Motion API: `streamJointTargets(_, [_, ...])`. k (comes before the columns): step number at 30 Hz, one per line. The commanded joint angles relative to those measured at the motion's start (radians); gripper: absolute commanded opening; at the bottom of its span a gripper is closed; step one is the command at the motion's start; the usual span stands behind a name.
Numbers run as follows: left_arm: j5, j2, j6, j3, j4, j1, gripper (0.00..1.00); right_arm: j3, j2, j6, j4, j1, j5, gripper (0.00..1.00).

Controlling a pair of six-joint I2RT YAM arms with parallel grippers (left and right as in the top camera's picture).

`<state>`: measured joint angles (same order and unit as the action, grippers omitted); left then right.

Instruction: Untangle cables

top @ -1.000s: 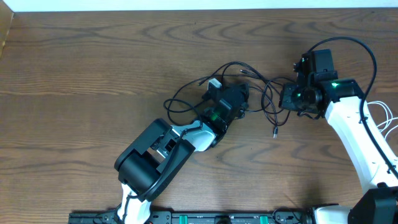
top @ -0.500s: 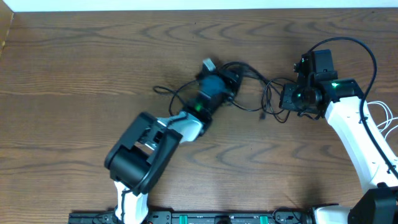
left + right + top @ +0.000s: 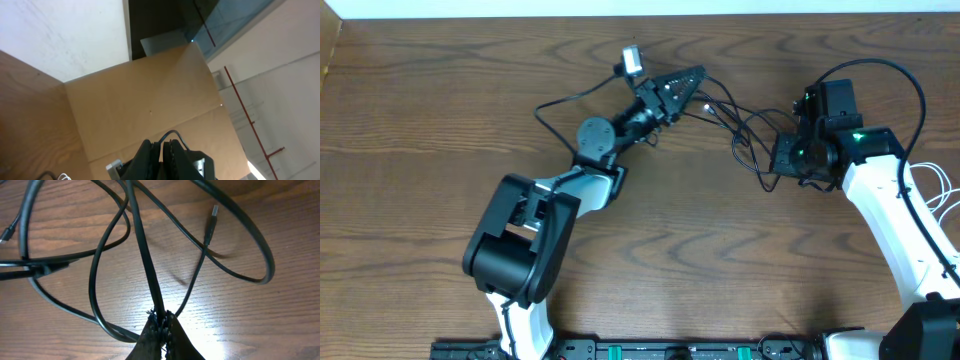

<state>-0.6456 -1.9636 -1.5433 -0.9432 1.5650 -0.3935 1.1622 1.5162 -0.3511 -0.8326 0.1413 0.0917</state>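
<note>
Tangle sits right of centre on the tabletop point(image 3: 430, 190), close to the far edge: black cables point(image 3: 145, 255) strung between the two arms, loops crossing each other. left gripper point(image 3: 692, 76) is up by the far edge, fingers point(image 3: 150, 156) pressed together with one black strand looping out from between them. Its wrist camera looks up at the room, not at the wood. Another strand trails left from it in a wide arc and curves back toward the left arm. right gripper point(image 3: 161, 324) is well above the wood, fingers closed on a black strand right at the tips, with loops fanning away from it. One plug point(image 3: 214, 213) hangs in the air among the loops, apart from the fingers. white cable point(image 3: 942, 190) lies in loose loops at the right edge beside the right arm, well apart from the tangle. Open room: wide wood left of the left arm and between the two arms toward the near side. It's tight behind left gripper at the far edge and at the right edge. A black rail point(image 3: 670, 350) runs along the near edge. Surface is dark brown wood grain, with glare under the right fingers. Room via left wrist: white wall point(image 3: 50, 30), tan board point(image 3: 150, 100), thin red pipe point(image 3: 251, 125).
</note>
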Motion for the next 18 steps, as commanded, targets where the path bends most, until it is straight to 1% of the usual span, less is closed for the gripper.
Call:
streamJointTargets(1, [-0.13,0.019,0.034,-0.013,0.023,0.026,0.08,-0.027,0.01,0.008,0.014,0.01,-0.018,0.01])
streamJointTargets(5, [-0.237,0.019,0.061,-0.013,0.023,0.032,0.08,-0.062,0.01,0.008,0.045,0.01,-0.017,0.02])
streamJointTargets(10, [-0.521,0.019,0.203,-0.013,0.023,-0.008,0.07,-0.109,0.01,0.007,0.104,0.01,-0.017,0.08])
streamJointTargets(11, [-0.558,0.019,0.217,-0.013,0.023,-0.017,0.08,-0.116,0.01,0.007,0.116,0.01,-0.016,0.08])
streamJointTargets(12, [-0.614,0.019,0.237,-0.013,0.023,-0.031,0.08,-0.126,0.01,0.007,0.134,0.01,-0.009,0.11])
streamJointTargets(14, [-0.709,0.019,0.282,-0.013,0.023,-0.065,0.08,-0.14,0.01,-0.016,0.155,0.01,-0.006,0.2])
streamJointTargets(16, [-0.819,0.019,0.346,-0.013,0.022,-0.105,0.08,-0.15,0.01,-0.047,0.169,0.01,-0.006,0.25])
streamJointTargets(18, [-0.889,0.019,0.383,-0.013,0.023,-0.128,0.08,-0.152,0.01,-0.058,0.17,0.01,-0.006,0.3])
